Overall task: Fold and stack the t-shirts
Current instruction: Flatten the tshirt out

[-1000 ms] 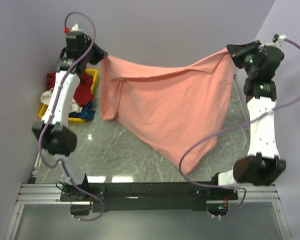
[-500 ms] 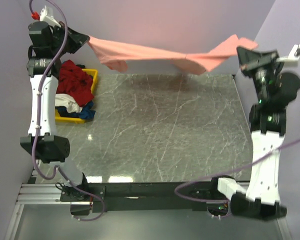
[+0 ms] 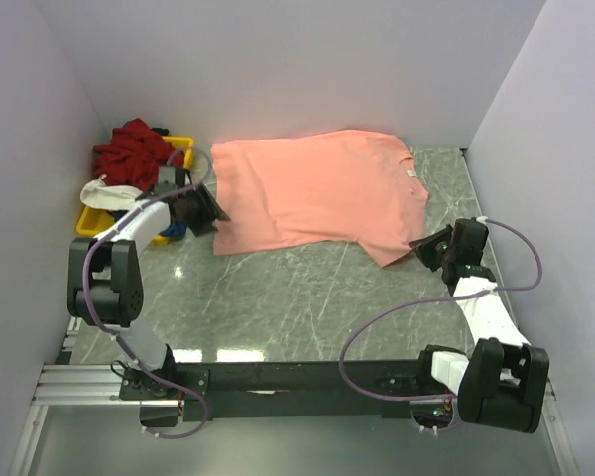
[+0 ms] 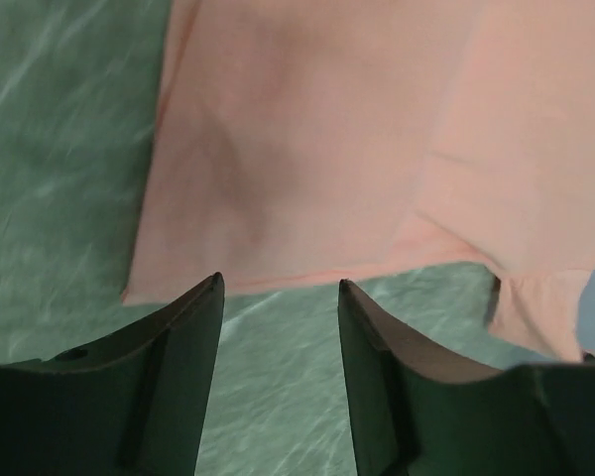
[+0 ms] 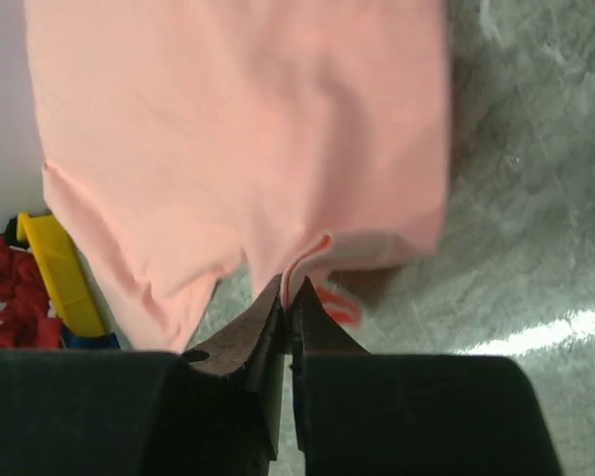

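Observation:
The salmon-pink t-shirt (image 3: 317, 193) lies spread flat on the far half of the marble table. My left gripper (image 3: 216, 213) sits low at the shirt's near left corner. In the left wrist view it (image 4: 280, 283) is open, with only table between the fingers and the shirt's hem (image 4: 307, 270) just beyond the tips. My right gripper (image 3: 423, 246) is low at the shirt's near right corner. The right wrist view shows it (image 5: 290, 288) shut on a fold of the salmon-pink t-shirt (image 5: 228, 129). Dark red (image 3: 129, 149) and white (image 3: 104, 193) t-shirts lie heaped at the far left.
The heap rests in a yellow tray (image 3: 181, 146) against the left wall, also visible in the right wrist view as the yellow tray (image 5: 55, 268). Purple walls close in the table on the left, back and right. Bare marble (image 3: 307, 297) stretches between the shirt and the arm bases.
Both arms came down from holding the shirt stretched high in the air. The shirt now lies flat on the table, and my left gripper has let go of it.

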Robot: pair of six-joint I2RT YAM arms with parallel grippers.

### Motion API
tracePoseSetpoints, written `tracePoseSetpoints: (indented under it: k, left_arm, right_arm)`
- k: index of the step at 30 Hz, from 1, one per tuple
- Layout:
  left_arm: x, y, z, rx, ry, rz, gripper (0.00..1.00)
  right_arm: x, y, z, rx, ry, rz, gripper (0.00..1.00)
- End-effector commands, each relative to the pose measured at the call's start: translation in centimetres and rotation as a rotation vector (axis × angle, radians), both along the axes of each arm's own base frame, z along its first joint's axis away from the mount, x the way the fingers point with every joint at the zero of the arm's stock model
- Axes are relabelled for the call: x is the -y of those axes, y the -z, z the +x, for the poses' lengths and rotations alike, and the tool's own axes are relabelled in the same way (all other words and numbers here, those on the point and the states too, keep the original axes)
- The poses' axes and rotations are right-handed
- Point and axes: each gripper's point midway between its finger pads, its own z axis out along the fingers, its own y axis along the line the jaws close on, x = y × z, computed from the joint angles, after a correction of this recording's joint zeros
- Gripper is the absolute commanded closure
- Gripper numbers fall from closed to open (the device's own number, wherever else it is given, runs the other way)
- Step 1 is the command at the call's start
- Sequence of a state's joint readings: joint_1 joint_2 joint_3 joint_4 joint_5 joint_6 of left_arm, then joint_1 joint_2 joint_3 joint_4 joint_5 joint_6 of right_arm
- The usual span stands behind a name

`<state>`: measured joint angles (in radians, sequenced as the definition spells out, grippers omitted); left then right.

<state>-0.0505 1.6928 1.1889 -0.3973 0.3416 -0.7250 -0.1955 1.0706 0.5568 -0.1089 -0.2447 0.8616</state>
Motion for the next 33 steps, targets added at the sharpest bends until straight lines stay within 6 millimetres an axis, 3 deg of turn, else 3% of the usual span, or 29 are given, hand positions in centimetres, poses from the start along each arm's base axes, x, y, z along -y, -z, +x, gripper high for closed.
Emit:
tracePoseSetpoints:
  k: [1,4,8,16,23,33]
  left_arm:
    - [-1.0,-4.0,0.7,0.173,-0.114,0.061,0.45]
    - [-1.3,-1.0,-2.1,0.108,-0.181,0.110,0.45]
    - [-1.3,0.9,-4.5,0.064,-0.253,0.155,0.53]
    - [-3.2,2.5,-8.5,-0.013,-0.444,0.268,0.57]
    - [-2.8,4.3,-8.7,-0.032,-0.450,0.240,0.49]
    - [-2.3,7.8,-8.8,-0.102,-0.454,0.239,0.49]
  right_arm:
    - [0.9,-1.8,2.1,0.086,-0.024,-0.063,0.92]
    - [0.5,-0.7,2.1,0.053,-0.058,-0.047,0.92]
    - [0.5,-0.8,1.8,0.062,-0.061,-0.060,0.92]
    - [0.7,-1.5,0.8,0.058,-0.063,-0.099,0.91]
    - [0.8,-2.0,0.0,0.063,-0.056,-0.117,0.91]
    - [1.3,-2.4,-0.9,0.062,-0.038,-0.153,0.91]
